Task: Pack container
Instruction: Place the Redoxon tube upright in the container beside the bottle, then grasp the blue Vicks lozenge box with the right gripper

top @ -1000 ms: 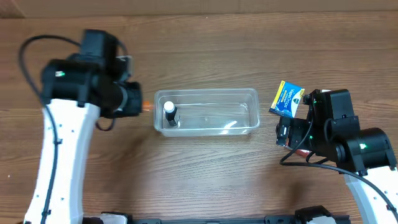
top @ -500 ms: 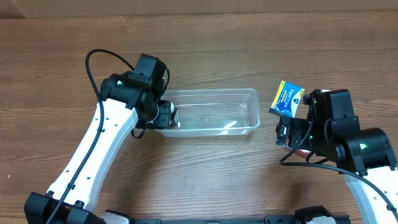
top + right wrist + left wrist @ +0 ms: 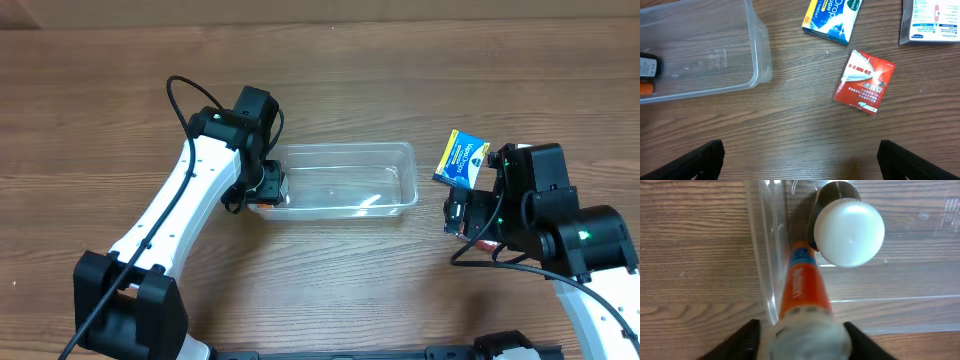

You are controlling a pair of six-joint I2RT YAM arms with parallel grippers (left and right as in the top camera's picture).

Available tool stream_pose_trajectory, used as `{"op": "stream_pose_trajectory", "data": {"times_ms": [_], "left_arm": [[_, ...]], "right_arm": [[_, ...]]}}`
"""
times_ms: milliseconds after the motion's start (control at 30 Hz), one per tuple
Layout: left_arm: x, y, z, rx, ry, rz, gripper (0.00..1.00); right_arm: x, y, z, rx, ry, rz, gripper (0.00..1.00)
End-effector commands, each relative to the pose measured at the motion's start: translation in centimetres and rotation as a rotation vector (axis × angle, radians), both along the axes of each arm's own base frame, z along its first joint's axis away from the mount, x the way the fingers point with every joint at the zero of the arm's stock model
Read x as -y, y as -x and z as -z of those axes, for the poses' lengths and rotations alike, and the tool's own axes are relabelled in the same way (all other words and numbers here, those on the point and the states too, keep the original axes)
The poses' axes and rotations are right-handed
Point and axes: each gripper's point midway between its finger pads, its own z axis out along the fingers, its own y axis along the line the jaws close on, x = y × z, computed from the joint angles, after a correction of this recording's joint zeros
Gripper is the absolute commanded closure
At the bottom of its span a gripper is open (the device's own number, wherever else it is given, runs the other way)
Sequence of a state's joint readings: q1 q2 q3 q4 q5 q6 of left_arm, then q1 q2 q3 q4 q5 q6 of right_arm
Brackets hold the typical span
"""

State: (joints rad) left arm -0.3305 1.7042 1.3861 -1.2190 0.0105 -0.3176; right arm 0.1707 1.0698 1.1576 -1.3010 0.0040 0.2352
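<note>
The clear container (image 3: 345, 181) lies mid-table. A dark bottle with a white round cap (image 3: 849, 226) stands at its left end. My left gripper (image 3: 265, 187) is over that left end, opening around an orange tube with a pale cap (image 3: 801, 285). The tube points down along the inside of the container's left wall (image 3: 765, 255), right beside the bottle. My right gripper (image 3: 800, 165) is open and empty above bare table, right of the container (image 3: 757, 50). The bottle (image 3: 647, 65) and a bit of the orange tube (image 3: 645, 88) show at the left edge of the right wrist view.
A blue and yellow box (image 3: 462, 160) lies right of the container; it also shows in the right wrist view (image 3: 832, 17). A red box (image 3: 865, 81) lies near it, and a white packet (image 3: 932, 22) at the far right.
My left arm has swung from left of the container to over its left end, bringing the orange tube down beside the bottle. The right arm has not moved.
</note>
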Motion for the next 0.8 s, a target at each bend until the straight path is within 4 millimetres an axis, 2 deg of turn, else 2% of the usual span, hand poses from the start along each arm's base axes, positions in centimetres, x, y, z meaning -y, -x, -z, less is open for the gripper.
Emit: {"op": "stream_pose_trajectory", "data": {"times_ms": [0, 67, 133, 233, 300, 333, 400, 467, 500, 567, 600, 633, 667, 767], "left_arm": [[-0.1, 0.1, 0.0, 0.003, -0.009, -0.001, 0.43], [0.0, -0.2, -1.1, 0.013, -0.006, -0.001, 0.44], [0.1, -0.7, -3.2, 0.04, 0.0, -0.001, 0.44], [0.4, -2.1, -10.3, 0.206, 0.045, 0.02, 0.42], [0.3, -2.2, -14.0, 0.317, 0.076, 0.027, 0.29], [-0.2, -2.0, -16.1, 0.383, 0.094, 0.013, 0.0], [-2.8, -1.5, -18.7, 0.472, 0.107, -0.063, 0.0], [-5.3, -1.2, -19.7, 0.501, 0.101, -0.136, 0.0], [-6.9, -1.1, -19.9, 0.51, 0.091, -0.186, 0.0], [-9.1, -0.8, -19.7, 0.496, 0.076, -0.256, 0.0], [-9.8, -0.7, -19.5, 0.485, 0.067, -0.277, 0.0], [-10.6, -0.7, -19.3, 0.477, 0.058, -0.298, 0.0], [-10.6, -0.8, -19.3, 0.479, 0.055, -0.291, 0.0], [-10.6, -1.1, -19.0, 0.471, 0.055, -0.291, 0.0]], "right_arm": [[0.1, -0.4, -1.2, 0.039, -0.003, 0.007, 0.0], [0.1, -0.4, -1.2, 0.039, -0.002, 0.007, 0.0], [0.1, -0.4, -1.1, 0.036, -0.002, 0.007, 0.0], [-0.2, -0.6, -1.3, 0.049, -0.02, 0.007, 0.0], [0.1, -1.3, -2.5, 0.085, -0.017, 0.035, 0.0], [0.9, -2.3, -4.5, 0.131, 0.016, 0.076, 0.0], [1.6, -4.6, -7.5, 0.165, 0.053, 0.138, 0.0], [1.2, -7.6, -8.5, 0.14, 0.061, 0.138, 0.0], [1.2, -9.9, -7.9, 0.102, 0.066, 0.155, 0.0], [1.8, -12.7, -5.3, 0.022, 0.063, 0.204, 0.0], [2.2, -14.0, -3.0, -0.037, 0.048, 0.219, 0.0], [3.1, -15.5, 1.1, -0.148, 0.031, 0.241, 0.0], [3.8, -16.0, 4.2, -0.234, 0.035, 0.258, 0.0], [3.9, -16.3, 9.8, -0.385, 0.04, 0.263, 0.0]]}}
